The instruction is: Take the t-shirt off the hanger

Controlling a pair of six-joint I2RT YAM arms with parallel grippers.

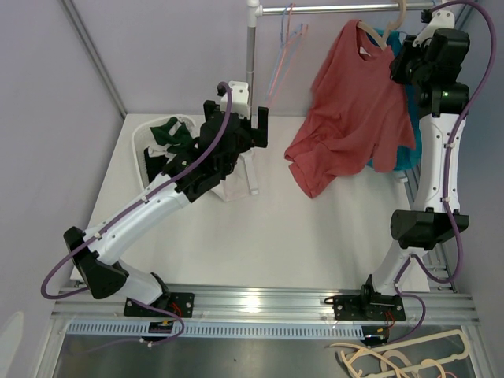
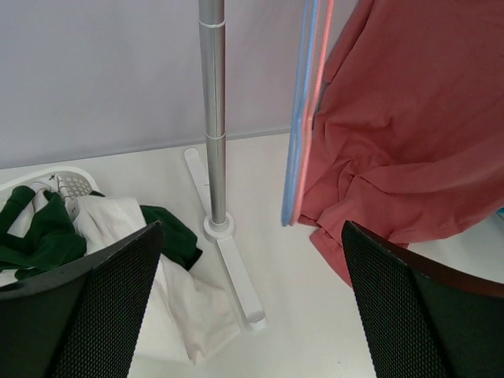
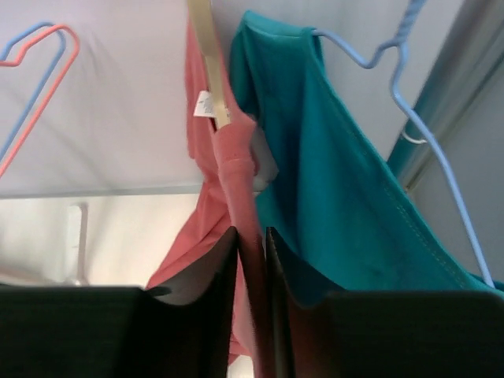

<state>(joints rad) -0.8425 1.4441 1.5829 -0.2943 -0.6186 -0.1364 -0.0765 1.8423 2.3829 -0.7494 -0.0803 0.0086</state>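
Observation:
A red t-shirt (image 1: 354,110) hangs from a wooden hanger (image 1: 391,25) on the rail (image 1: 339,8) at the back right. Its lower part trails onto the table. My right gripper (image 1: 400,67) is high up at the shirt's right shoulder. In the right wrist view it (image 3: 252,252) is shut on the red t-shirt's shoulder, just below the wooden hanger (image 3: 206,55). My left gripper (image 1: 253,126) is open and empty, left of the shirt. In the left wrist view its fingers (image 2: 409,307) frame the empty hangers and the rack's pole (image 2: 213,110).
A teal shirt (image 3: 339,173) on a blue wire hanger (image 3: 409,94) hangs right beside the red one. Empty blue and pink hangers (image 1: 285,47) hang further left. A white basket (image 1: 157,146) with green and white clothes sits at the left. The rack's foot (image 2: 236,276) lies on the table.

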